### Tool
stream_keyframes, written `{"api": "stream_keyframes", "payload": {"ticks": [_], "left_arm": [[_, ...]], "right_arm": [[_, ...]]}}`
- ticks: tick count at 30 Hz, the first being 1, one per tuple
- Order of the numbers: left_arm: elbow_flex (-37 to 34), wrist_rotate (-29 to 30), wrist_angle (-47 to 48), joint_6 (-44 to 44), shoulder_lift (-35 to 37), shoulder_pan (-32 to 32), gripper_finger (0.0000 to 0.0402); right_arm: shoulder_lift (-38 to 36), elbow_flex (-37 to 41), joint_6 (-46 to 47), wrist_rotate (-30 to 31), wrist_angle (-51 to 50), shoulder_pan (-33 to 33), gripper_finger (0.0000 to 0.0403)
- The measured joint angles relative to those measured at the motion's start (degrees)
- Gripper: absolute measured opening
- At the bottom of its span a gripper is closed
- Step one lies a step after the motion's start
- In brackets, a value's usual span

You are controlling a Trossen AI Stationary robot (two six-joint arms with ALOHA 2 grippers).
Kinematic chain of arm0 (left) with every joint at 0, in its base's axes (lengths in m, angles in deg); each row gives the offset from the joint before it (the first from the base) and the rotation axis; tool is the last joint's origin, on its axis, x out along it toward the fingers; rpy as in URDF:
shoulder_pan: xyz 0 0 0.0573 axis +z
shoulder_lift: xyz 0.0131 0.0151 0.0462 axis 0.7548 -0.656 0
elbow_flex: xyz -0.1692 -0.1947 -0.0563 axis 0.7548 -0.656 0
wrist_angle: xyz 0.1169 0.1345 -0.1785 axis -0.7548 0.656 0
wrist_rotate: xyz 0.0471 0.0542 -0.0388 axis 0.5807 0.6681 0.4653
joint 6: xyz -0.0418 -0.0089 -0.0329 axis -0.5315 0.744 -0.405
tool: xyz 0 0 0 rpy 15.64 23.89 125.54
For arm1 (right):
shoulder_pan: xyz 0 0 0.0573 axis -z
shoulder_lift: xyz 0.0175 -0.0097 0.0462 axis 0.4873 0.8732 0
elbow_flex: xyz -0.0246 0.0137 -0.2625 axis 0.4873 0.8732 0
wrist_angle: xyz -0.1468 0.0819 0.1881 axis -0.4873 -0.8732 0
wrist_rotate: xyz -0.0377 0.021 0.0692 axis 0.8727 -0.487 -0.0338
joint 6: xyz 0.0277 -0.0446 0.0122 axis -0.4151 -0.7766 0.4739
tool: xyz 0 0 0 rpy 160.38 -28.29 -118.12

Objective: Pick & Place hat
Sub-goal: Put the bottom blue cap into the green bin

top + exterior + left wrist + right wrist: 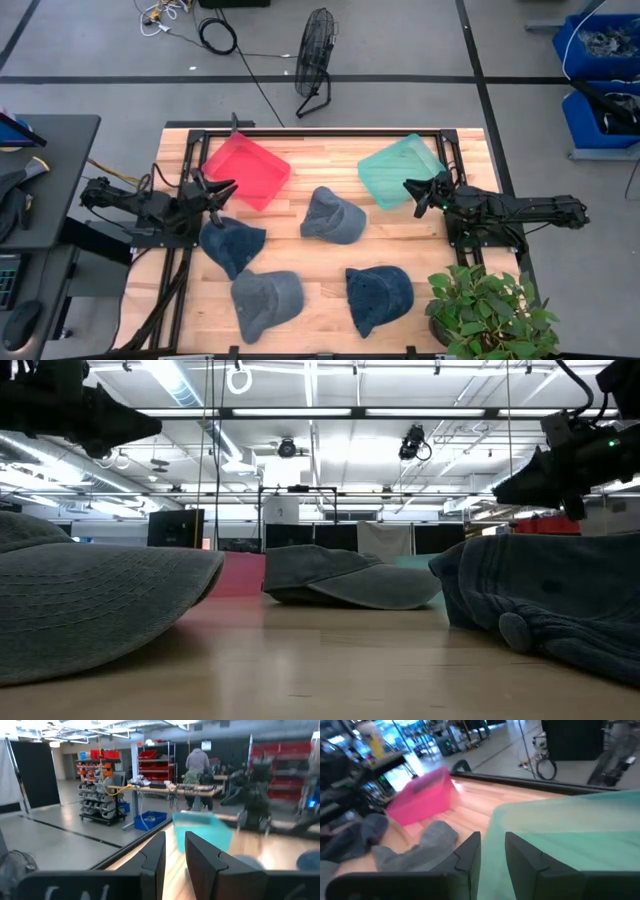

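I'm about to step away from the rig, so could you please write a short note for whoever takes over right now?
Left claw: open, empty, raised beside the red bin.
Right claw: open, empty, raised at the green bin.
Hats: four on the table, none in a bin: dark blue hat below the left claw, grey hat mid-table, grey hat and dark blue hat along the near edge.
Done: nothing placed.
Left: pick and place every hat.
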Motion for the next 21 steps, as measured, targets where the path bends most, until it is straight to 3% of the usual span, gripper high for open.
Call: {"api": "stream_keyframes", "payload": {"ticks": [6,11,16,21], "left_arm": [[0.00,-0.22,-0.63,-1.86,0.00,0.00,0.0088],[0.00,-3.15,-6.83,1.24,-0.23,0.00,0.0131],[0.04,-10.21,-17.86,8.02,-2.77,0.00,0.0176],[3.51,-9.99,-19.81,10.78,-8.60,0.00,0.0189]], "right_arm": [[0.13,0.00,-8.12,-9.57,9.37,-0.02,0.0096],[2.41,0.00,-15.16,-17.99,21.51,-0.02,0.0121],[7.58,-0.02,-14.00,-22.52,26.82,-0.02,0.0160],[16.46,-3.55,-11.78,-28.70,27.23,-0.09,0.0179]]}}
